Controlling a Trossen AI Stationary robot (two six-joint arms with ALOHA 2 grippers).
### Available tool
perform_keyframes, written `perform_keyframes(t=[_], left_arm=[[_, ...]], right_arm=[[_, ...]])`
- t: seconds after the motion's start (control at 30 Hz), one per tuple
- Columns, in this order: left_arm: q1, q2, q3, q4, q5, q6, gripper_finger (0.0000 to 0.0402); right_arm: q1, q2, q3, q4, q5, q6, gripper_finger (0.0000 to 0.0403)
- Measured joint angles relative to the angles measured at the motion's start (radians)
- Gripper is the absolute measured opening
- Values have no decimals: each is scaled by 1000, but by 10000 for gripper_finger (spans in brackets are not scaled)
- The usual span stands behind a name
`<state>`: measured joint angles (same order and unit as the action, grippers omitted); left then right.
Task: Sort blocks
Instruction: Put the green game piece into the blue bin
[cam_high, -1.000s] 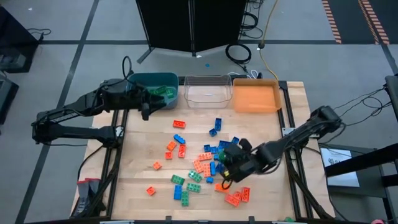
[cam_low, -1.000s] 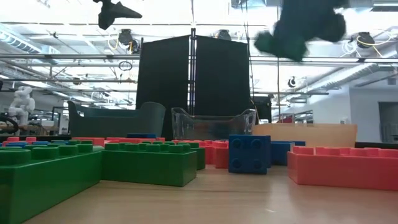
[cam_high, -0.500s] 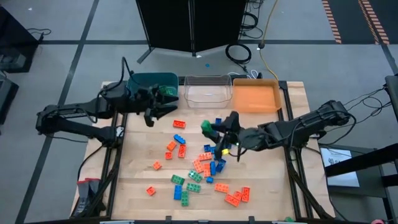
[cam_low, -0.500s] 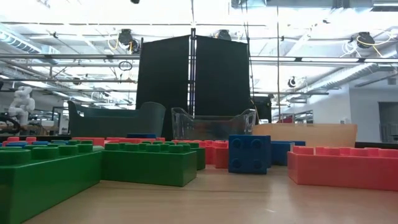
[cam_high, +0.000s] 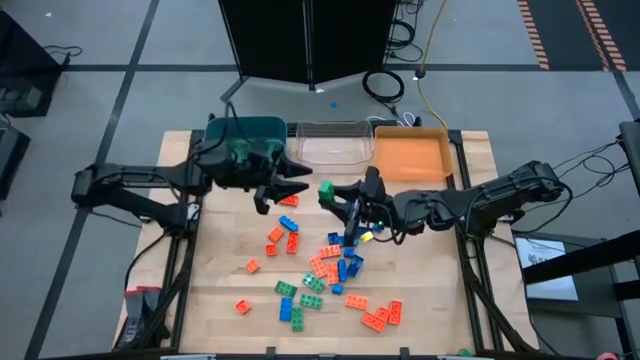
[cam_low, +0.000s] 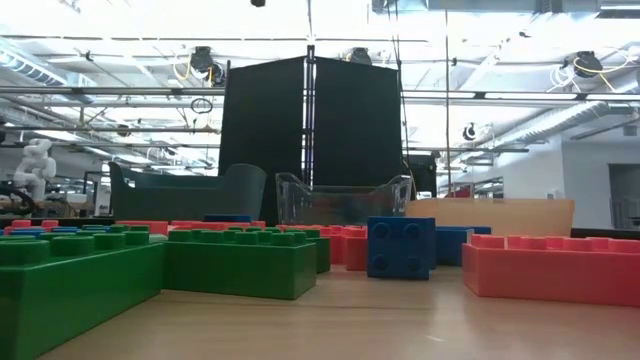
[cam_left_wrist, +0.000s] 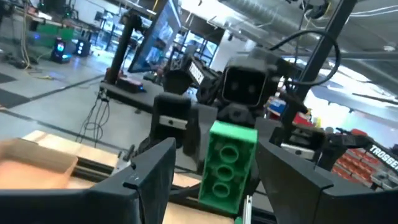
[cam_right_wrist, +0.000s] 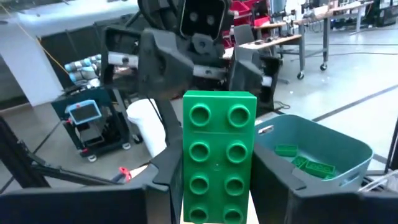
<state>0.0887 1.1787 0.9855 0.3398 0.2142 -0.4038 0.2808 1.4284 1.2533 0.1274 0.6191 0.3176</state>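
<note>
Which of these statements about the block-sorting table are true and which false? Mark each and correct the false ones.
1. The right gripper holds a green block. True.
2. The left gripper grips a blue block. False: it is open and empty, facing the right gripper.
3. The teal bin already holds green blocks. True.
4. The orange bin sits between the other two bins. False: the clear bin is in the middle.
</note>
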Motion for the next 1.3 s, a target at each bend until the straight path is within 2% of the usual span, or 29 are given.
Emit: perform_keyframes(t=[0.3, 0.57, 0.73, 1.13, 1.3], left_arm=[[-10, 67, 0, 122, 32, -7, 228], [-32, 104, 0, 134, 40, -8, 228], [-33, 104, 0, 185, 40, -7, 228], [-33, 104, 0, 194, 40, 1, 228], [-33, 104, 0, 194, 39, 28, 228]], right_arm=[[0, 0, 0, 10, 0, -28, 120], [-18, 0, 0, 27, -47, -45, 120], [-20, 0, 0, 25, -49, -44, 120], [-20, 0, 0, 20, -53, -42, 120], [-31, 0, 0, 24, -100, -30, 120]])
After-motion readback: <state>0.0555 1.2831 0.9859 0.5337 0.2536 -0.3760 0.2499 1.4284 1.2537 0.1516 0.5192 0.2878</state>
